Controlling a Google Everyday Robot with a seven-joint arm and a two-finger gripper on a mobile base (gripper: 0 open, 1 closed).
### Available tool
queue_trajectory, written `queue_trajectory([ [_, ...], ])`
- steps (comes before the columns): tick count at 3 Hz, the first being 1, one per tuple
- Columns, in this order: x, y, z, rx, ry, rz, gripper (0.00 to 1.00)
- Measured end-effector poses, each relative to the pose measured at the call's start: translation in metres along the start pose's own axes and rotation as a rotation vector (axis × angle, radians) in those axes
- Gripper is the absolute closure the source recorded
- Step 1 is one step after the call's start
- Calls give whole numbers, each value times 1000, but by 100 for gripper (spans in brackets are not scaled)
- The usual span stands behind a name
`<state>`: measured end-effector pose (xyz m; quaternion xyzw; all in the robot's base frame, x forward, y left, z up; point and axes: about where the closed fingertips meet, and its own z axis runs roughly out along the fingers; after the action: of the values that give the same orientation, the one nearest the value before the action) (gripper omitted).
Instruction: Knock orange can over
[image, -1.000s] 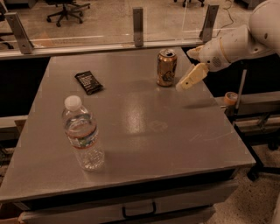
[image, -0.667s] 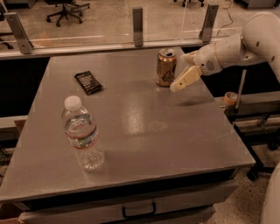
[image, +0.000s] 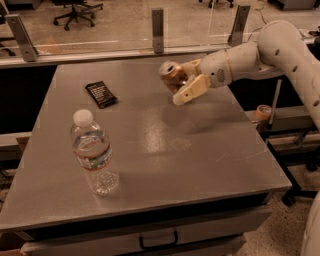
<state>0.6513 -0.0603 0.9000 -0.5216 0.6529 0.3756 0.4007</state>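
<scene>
The orange can is at the far middle of the grey table, tilted to the left with its silver top facing up-left. My gripper reaches in from the right on the white arm and presses against the can's right side. One tan finger lies in front of the can and another sits behind it.
A clear water bottle with a white cap stands at the front left. A flat black packet lies at the far left. A glass barrier with metal posts runs behind the table. Shelving stands to the right.
My gripper has moved left into the can. The can, upright before, now tips to the left.
</scene>
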Motion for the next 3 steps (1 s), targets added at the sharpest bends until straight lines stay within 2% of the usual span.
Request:
queue_trajectory([
  [1,-54,52,20,-157,-97,-54,0],
  [2,-84,81,26,-225,-133,-98,0],
  [3,-92,70,2,-151,-130,-121,0],
])
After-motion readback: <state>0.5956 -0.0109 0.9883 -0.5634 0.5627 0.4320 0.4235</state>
